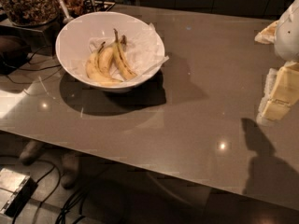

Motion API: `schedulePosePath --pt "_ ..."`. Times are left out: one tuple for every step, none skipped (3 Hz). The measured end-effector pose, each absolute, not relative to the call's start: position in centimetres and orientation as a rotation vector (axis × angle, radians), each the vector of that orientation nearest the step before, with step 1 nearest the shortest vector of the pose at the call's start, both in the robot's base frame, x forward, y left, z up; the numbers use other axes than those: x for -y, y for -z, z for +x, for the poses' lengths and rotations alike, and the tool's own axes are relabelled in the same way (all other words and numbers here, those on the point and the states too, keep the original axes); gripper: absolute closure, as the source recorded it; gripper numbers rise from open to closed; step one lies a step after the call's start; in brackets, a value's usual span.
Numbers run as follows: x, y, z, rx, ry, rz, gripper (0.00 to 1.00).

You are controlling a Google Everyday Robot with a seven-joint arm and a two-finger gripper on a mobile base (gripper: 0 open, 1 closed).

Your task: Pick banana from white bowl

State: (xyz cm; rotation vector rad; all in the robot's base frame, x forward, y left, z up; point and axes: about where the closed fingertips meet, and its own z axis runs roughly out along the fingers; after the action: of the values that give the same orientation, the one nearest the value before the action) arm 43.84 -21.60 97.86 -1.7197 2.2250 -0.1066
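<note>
The white bowl (77, 34) stands at the back left of the grey table, lined with crinkled white paper. Three bananas lie in it. The slim banana (123, 59) with the long dark stem lies at the right of the group, its stem pointing to the back. Two plumper bananas (99, 69) lie to its left, touching it. My gripper (276, 99) hangs at the far right edge of the view, above the table, well away from the bowl and holding nothing.
A dark glass jar of nuts (28, 3) stands at the back left, with a tray with utensils (88, 3) beside it. A dark object and cables (18, 59) lie left of the bowl. The table's front edge (140, 160) runs diagonally, with cables on the floor below.
</note>
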Motion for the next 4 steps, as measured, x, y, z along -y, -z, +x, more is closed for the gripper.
schedulePosePath --pt "20.5 -97.8 44.1 -2.23 0.116 -1.723 0.0" --pt "18.0 -97.4 44.4 -2.205 0.124 -1.777 0.0" --pt "15.0 -97.6 44.1 -2.126 0.088 -1.87 0.0" --pt "14.7 -97.8 44.1 -2.114 0.091 -1.874 0.0"
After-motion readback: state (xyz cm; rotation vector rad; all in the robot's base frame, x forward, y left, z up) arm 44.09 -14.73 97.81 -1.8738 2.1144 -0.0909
